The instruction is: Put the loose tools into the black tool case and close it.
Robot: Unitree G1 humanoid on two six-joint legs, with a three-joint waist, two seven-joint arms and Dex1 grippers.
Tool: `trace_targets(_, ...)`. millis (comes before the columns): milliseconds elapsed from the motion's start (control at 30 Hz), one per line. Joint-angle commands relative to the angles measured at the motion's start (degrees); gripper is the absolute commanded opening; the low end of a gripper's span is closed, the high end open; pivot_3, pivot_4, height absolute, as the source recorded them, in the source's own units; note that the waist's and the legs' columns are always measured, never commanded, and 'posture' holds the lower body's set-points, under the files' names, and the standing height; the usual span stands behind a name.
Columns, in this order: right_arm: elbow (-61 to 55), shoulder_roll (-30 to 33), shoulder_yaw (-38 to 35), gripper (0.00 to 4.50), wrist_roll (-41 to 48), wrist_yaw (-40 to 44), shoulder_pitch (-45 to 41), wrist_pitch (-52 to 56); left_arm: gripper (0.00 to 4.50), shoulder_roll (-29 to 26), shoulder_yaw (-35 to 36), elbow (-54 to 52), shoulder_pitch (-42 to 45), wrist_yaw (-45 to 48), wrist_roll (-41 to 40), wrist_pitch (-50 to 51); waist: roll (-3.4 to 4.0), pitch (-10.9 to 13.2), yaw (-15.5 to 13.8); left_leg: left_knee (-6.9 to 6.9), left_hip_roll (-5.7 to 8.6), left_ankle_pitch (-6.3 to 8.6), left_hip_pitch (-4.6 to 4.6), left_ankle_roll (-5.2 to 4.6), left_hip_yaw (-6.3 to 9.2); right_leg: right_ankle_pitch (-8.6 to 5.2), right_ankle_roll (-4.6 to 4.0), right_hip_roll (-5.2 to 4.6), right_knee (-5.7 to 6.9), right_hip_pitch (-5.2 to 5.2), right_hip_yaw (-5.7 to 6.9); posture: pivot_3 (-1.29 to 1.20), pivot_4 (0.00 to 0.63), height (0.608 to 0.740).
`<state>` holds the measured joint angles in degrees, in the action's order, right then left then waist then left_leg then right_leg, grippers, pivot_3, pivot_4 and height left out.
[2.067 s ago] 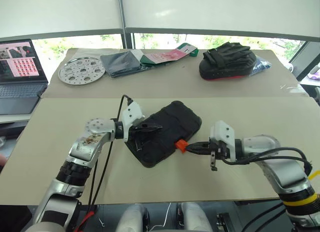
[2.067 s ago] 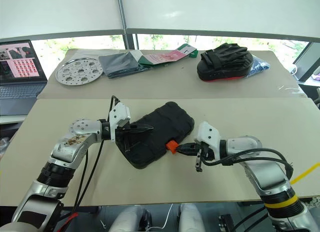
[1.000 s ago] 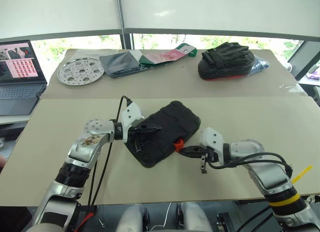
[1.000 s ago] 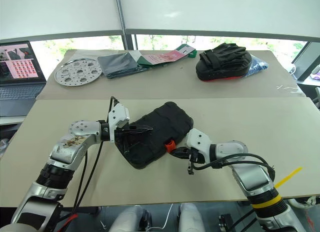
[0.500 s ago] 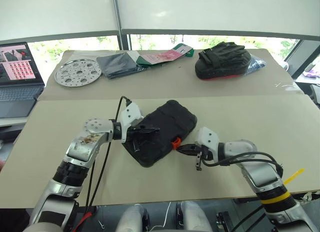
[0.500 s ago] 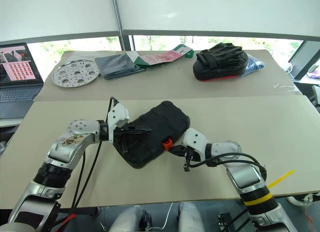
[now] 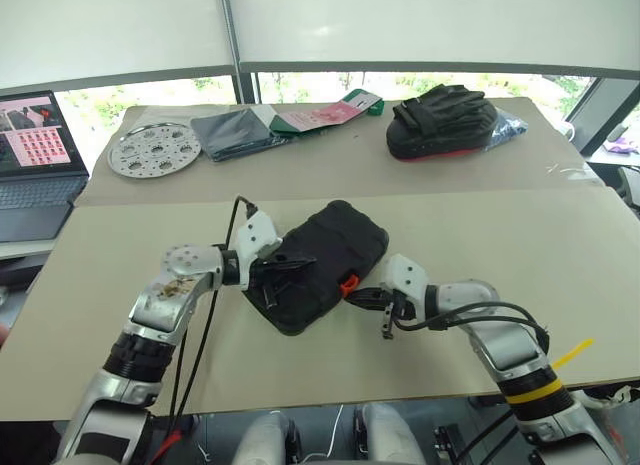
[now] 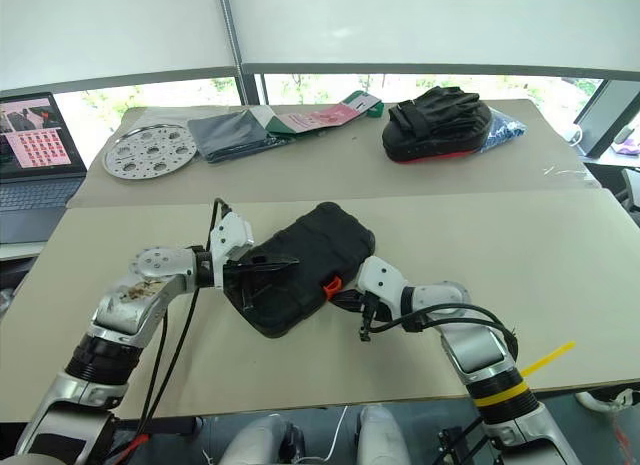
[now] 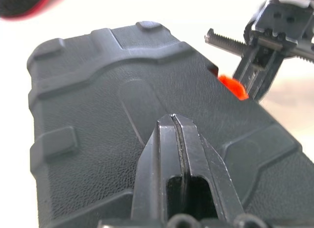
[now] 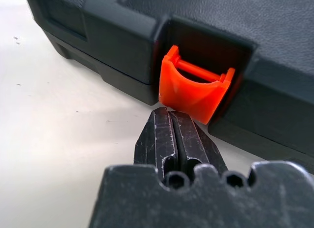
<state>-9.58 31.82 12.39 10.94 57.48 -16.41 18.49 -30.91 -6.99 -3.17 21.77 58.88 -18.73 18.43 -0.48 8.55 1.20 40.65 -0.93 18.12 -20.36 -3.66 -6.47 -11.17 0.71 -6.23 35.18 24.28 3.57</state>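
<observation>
The black tool case (image 7: 325, 255) lies closed and slanted in the middle of the near table. Its small orange latch (image 10: 196, 86) hangs open on the side edge facing my right arm. My left gripper (image 7: 300, 263) is shut, its fingertips (image 9: 174, 121) resting over the case lid near its middle. My right gripper (image 7: 358, 294) is shut too, its tips (image 10: 169, 115) just short of the latch's lower lip, beside the case. The loose tools are out of view.
On the far table sit a perforated metal disc (image 7: 153, 148), folded dark cloth (image 7: 232, 133), green and pink packets (image 7: 330, 110) and a black padded bag with red edge (image 7: 445, 120). A laptop (image 7: 35, 165) stands at the far left. Bare tabletop lies right of the case.
The right gripper has crept left, closer to the orange latch. The left gripper stays on the lid. The camera view has shifted slightly.
</observation>
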Motion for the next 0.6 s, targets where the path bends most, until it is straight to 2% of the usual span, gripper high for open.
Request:
trace_targets(33,-5.45,4.15,-7.72,0.6,5.65,2.43,2.5,-0.6,0.52,-3.01,5.26,-2.93,-7.49,1.69,-2.95,-1.99,0.0,0.0,-0.03,-0.01,-0.01,0.01,0.01,0.02,0.0,-0.01,-0.01,-0.02,-0.01,-0.01,0.01,0.0,0.15,0.74)
trace_targets(100,-5.34,6.9,-10.65,1.12,6.16,3.81,5.2,-3.88,1.09,-5.39,9.68,-6.07,-11.59,2.24,-4.91,-2.81,0.0,0.0,-0.12,-0.08,-0.04,0.05,-0.01,0.04,0.0,-0.02,-0.03,-0.09,-0.12,0.0,0.05,0.0,0.15,0.74)
trace_targets(267,-2.11,9.93,-15.64,2.86,7.68,8.43,9.54,-14.75,2.98,-9.11,17.82,-9.89,-19.46,1.11,-7.4,-3.95,-0.06,0.1,-0.69,-0.28,0.0,0.11,-0.06,-0.03,0.01,-0.07,-0.07,-0.23,-0.19,0.06,0.2,0.0,0.15,0.74)
trace_targets(300,0.62,9.69,-18.02,3.24,9.13,10.53,10.15,-19.81,3.37,-10.08,20.92,-10.01,-22.95,1.0,-6.79,-5.44,-0.06,0.13,-0.73,-0.28,0.02,0.13,-0.06,-0.06,0.02,-0.07,-0.06,-0.22,-0.2,0.06,0.2,0.0,0.15,0.74)
trace_targets(333,3.89,10.02,-20.2,3.59,9.42,11.0,10.07,-22.99,3.73,-10.62,23.38,-8.76,-27.04,-0.94,-2.41,-10.59,-0.11,0.17,-0.68,-0.27,0.02,0.13,-0.07,-0.07,0.01,-0.07,-0.06,-0.23,-0.2,0.06,0.2,0.0,0.15,0.74)
trace_targets(400,10.47,10.69,-24.58,4.22,11.53,10.84,8.55,-24.54,4.39,-10.42,27.68,-5.59,-34.61,-2.8,2.32,-18.93,-0.13,0.2,-0.32,-0.32,0.02,0.17,-0.06,-0.07,-0.03,-0.07,-0.05,-0.21,-0.29,0.07,0.14,0.0,0.15,0.74)
trace_targets(433,12.54,11.15,-25.14,4.45,11.76,11.97,8.26,-26.04,4.5,-9.83,28.75,-5.0,-36.48,-2.93,1.35,-18.77,-0.14,0.22,-0.41,-0.33,0.03,0.18,-0.05,-0.07,-0.05,-0.08,-0.05,-0.22,-0.32,0.07,0.1,0.0,0.15,0.74)
trace_targets(600,18.36,11.88,-24.66,4.45,9.79,15.23,8.35,-33.76,4.5,-8.21,28.99,-5.15,-38.47,-4.87,1.06,-21.06,-0.17,0.32,-2.05,-0.32,0.04,0.22,-0.17,-0.13,-0.01,-0.11,-0.06,-0.38,-0.33,0.13,0.33,0.0,0.15,0.74)
